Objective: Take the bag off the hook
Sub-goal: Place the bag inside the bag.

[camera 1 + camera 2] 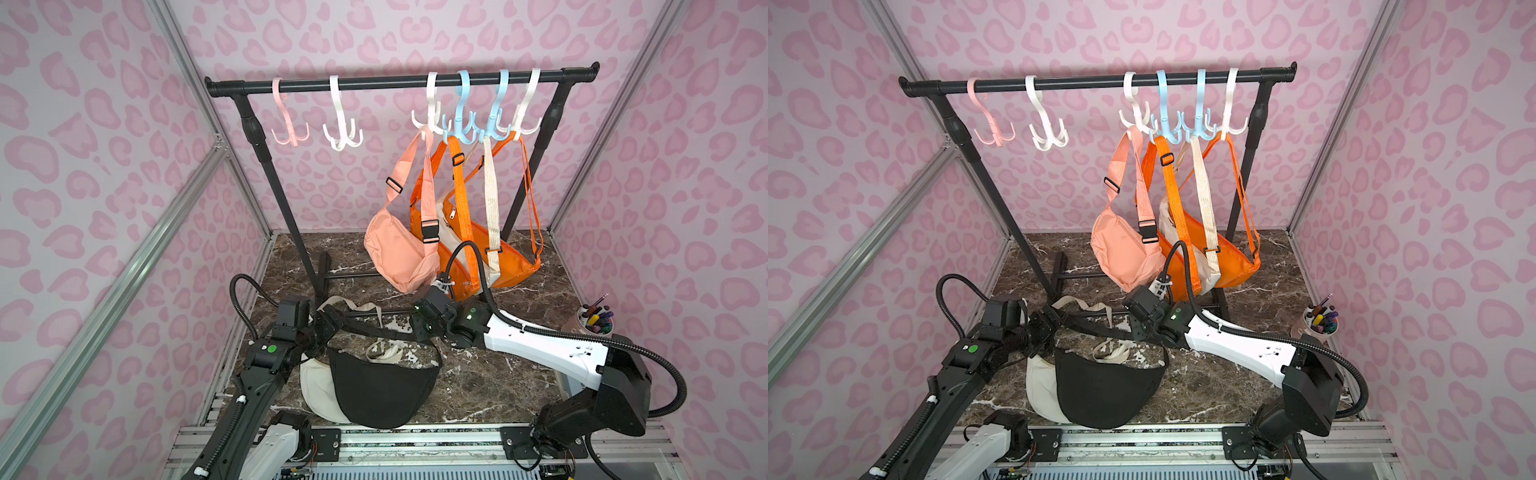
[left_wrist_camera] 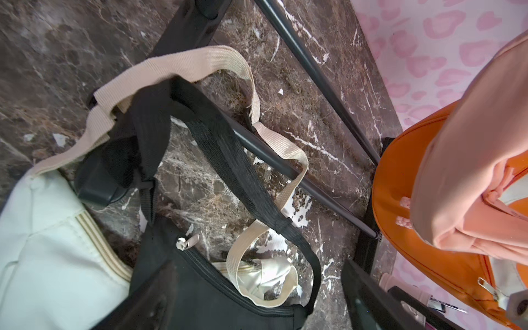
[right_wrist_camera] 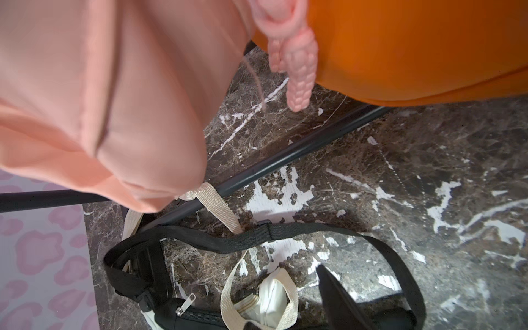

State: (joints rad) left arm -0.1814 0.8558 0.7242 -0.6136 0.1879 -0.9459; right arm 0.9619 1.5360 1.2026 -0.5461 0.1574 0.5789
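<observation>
left gripper [image 1: 326, 322] jaws apart, black strap [image 1: 374, 328] clear of both fingers: back out gently; right gripper [image 1: 430, 318] can't tell; next take peach bag strap [image 1: 405, 170] high, lift over hook [image 1: 430, 118]

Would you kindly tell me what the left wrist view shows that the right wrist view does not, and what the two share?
Only the left wrist view shows most of the white bag; the right wrist view catches just a corner. Only the right wrist view shows the whole knobbly pull cord of the peach bag. Both show the black bag's strap, the beige strap, the orange bag, a rack base bar and the marble table.
</observation>
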